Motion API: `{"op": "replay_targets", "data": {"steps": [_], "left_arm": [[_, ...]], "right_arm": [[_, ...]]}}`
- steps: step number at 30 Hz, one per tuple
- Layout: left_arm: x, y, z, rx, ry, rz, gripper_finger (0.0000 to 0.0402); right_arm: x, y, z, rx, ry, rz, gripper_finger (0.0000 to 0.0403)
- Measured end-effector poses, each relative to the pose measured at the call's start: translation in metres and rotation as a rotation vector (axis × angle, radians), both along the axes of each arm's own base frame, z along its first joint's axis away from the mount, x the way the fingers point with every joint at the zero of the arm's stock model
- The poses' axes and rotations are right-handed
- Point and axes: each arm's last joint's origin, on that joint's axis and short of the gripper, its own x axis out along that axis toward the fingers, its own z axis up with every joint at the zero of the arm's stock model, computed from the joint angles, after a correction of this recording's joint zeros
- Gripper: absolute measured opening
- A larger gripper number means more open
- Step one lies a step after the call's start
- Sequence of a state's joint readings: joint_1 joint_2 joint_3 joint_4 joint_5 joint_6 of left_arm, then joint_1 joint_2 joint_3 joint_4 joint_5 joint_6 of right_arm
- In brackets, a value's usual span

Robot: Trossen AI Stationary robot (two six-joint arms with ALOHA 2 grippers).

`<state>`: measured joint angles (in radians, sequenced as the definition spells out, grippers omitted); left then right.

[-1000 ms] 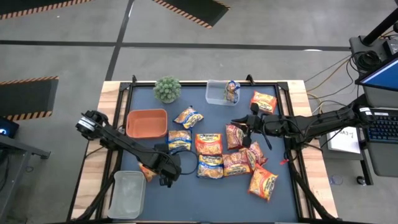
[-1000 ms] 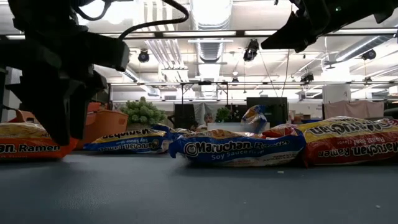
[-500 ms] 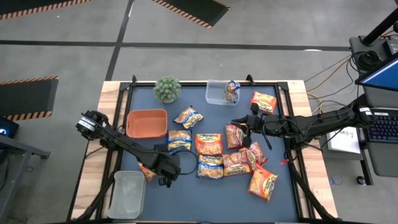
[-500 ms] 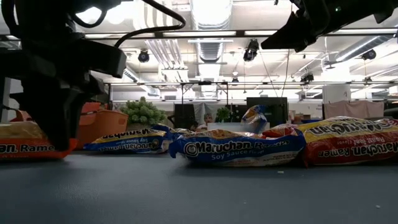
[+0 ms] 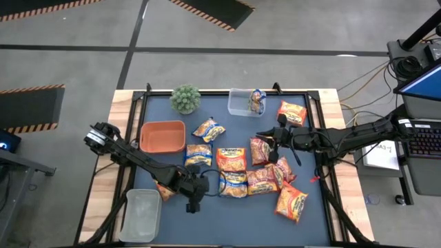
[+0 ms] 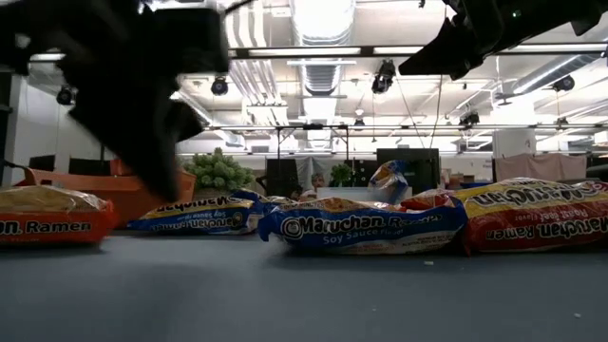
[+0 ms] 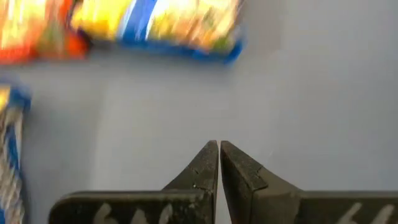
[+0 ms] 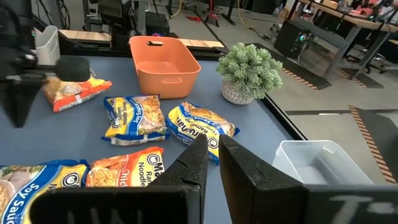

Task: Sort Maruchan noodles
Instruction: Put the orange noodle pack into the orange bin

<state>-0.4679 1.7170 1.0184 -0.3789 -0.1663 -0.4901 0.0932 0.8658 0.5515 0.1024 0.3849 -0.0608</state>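
Note:
Several Maruchan noodle packets lie flat on the dark mat: an orange one (image 5: 164,191) at the near left, blue-and-yellow ones (image 5: 199,155) (image 5: 233,184), and orange and red ones (image 5: 260,151) (image 5: 291,203) around the middle and right. One packet (image 5: 256,101) stands in the far clear tub. My left gripper (image 5: 193,206) (image 7: 219,147) is shut on nothing, slanting down over bare mat just right of the near-left orange packet (image 6: 47,220). My right gripper (image 5: 262,136) (image 8: 212,144) hovers shut above the middle packets, holding nothing.
An orange tray (image 5: 162,136) and a small green plant (image 5: 185,98) stand at the far left. One clear tub (image 5: 241,103) is at the far middle, another (image 5: 141,213) at the near left corner. Bare mat lies along the near edge.
My left gripper has shut with nothing between its fingers. It has tipped up from pointing steeply down and swung toward the table's right, away from the near-left orange packet. That packet lies where it was.

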Motion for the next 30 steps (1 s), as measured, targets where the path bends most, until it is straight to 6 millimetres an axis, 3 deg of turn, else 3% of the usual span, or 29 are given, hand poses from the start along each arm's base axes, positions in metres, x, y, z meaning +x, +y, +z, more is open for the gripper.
{"op": "replay_targets", "data": {"steps": [16, 26, 30], "left_arm": [[0.013, 0.0, 0.012, 0.101, -0.185, -0.096, 0.0], [0.01, 0.002, 0.019, 0.091, -0.109, -0.043, 0.0017], [-0.01, 0.01, 0.026, 0.102, 0.097, 0.018, 0.0042]], "right_arm": [[0.0, 0.0, 0.0, -0.002, 0.0, 0.0, 0.0031], [0.0, 0.0, 0.0, -0.002, 0.0, -0.002, 0.0031], [0.0, 0.0, 0.0, -0.002, 0.0, -0.002, 0.0031]]}}
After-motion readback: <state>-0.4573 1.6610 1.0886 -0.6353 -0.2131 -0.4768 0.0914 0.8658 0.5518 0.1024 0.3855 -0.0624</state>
